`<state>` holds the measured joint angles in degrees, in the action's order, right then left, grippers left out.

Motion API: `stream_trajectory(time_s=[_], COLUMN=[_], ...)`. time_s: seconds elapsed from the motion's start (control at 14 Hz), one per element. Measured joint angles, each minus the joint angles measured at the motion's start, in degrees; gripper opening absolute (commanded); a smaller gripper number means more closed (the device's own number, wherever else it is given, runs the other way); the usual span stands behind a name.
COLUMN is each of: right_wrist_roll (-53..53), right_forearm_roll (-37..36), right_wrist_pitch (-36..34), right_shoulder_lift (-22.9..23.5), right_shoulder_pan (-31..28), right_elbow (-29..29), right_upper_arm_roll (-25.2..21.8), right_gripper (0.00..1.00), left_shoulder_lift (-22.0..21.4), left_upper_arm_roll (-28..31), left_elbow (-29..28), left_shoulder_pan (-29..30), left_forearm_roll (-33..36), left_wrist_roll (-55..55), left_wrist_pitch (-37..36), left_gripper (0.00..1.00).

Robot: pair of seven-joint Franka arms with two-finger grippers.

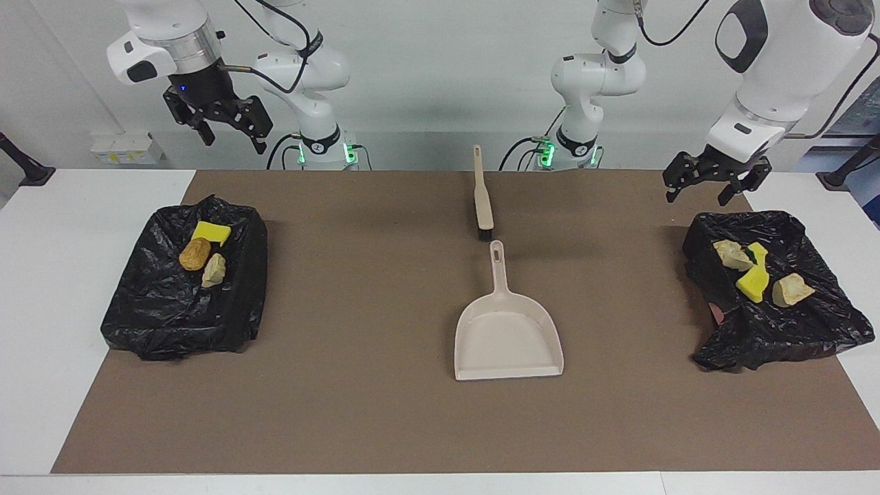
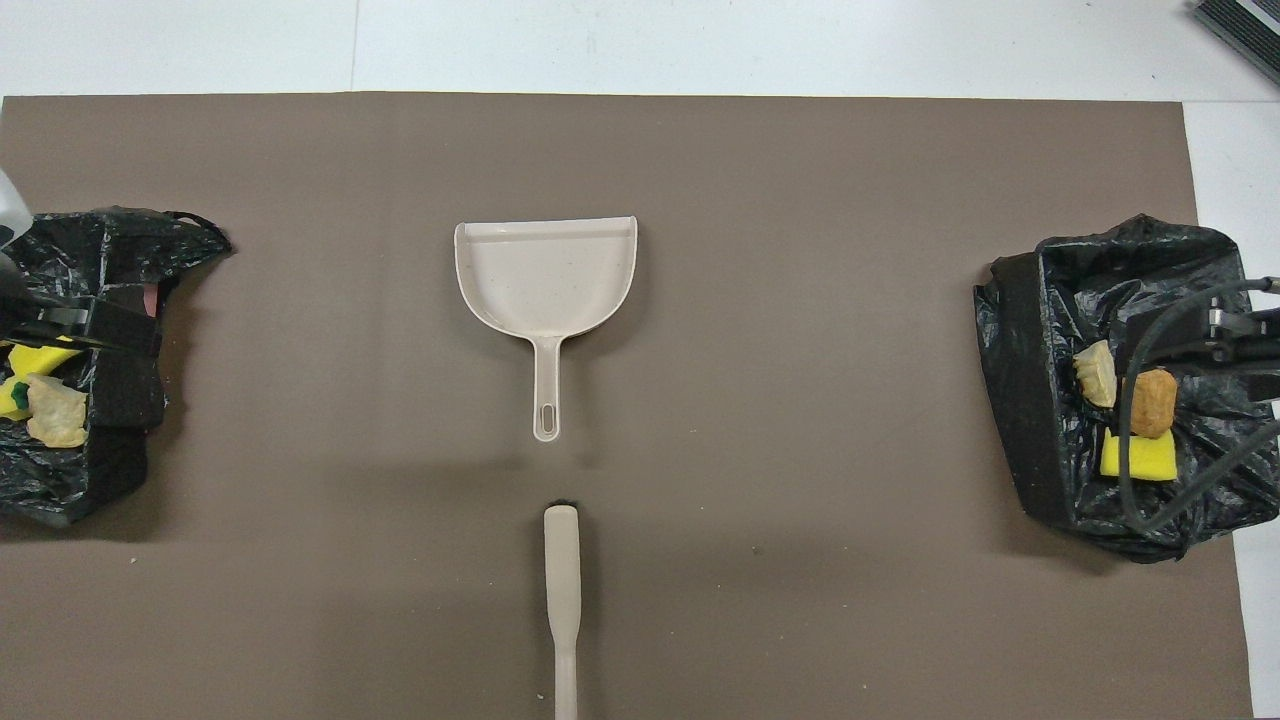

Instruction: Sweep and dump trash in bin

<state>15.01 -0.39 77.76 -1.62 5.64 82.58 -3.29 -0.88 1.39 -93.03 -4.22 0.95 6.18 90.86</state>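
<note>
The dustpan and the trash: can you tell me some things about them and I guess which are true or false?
1. The dustpan has trash in it. False: it is empty.
2. The brush lies nearer to the robots than the dustpan. True.
3. The left gripper holds the brush. False: it is open, up in the air, holding nothing.
4. Trash lies in both black bins, one at the right arm's end, one at the left arm's end. True.
5. The right gripper is touching the dustpan. False: it hangs high, open.
</note>
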Motion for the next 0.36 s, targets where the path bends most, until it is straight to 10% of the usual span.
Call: stream_trajectory(time_s=[0.36], right_wrist_roll=[0.0], right_forearm_roll=[0.0], right_wrist_pitch=[0.0], right_shoulder_lift=[0.0], right_shoulder_pan=[0.0], right_elbow=[0.0], right_upper_arm_roll=[0.0], right_gripper=[1.0], left_shoulder_lift=[-1.32], left_upper_arm_roll=[0.0], left_elbow=[-2.02], left_shoulder_pan=[0.04], left_forearm_roll=[-0.07], left_wrist_roll=[-0.97], left_wrist_pitch=[0.49], left_gripper=[1.0])
